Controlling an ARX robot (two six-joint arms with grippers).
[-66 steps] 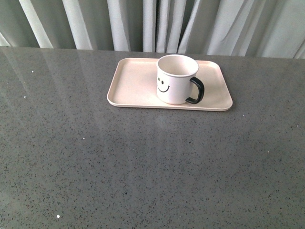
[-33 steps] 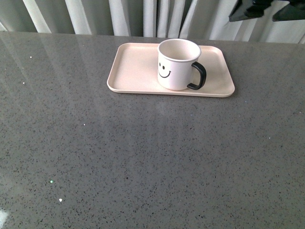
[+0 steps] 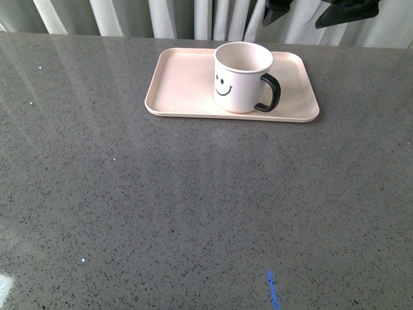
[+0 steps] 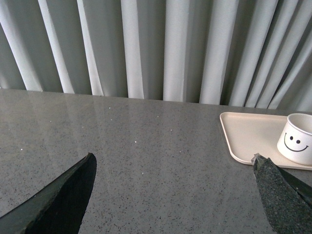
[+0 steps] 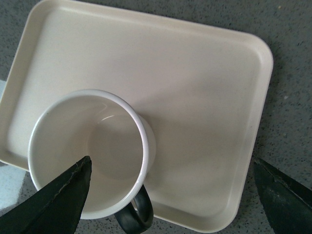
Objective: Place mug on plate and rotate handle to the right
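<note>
— While the white ceramic mug (image 3: 240,77) with the black smiley face (image 3: 222,86) is standing upright, what is it resting on?

— It is sitting on the right half of the pale pink rectangular plate (image 3: 181,87), which is lying near the far edge of the grey speckled bench (image 3: 193,213), about midway along it. Its glossy black loop handle (image 3: 271,93) is pointing toward the bench's right edge, and the face is looking toward the near edge.

— And the tools?

— The right tool (image 5: 171,160) is hanging above mug and plate, fingers spread wide, gripping nothing. The left tool (image 4: 173,157) is hovering over the bench on the plate's left side, likewise gaping wide and carrying nothing.
</note>
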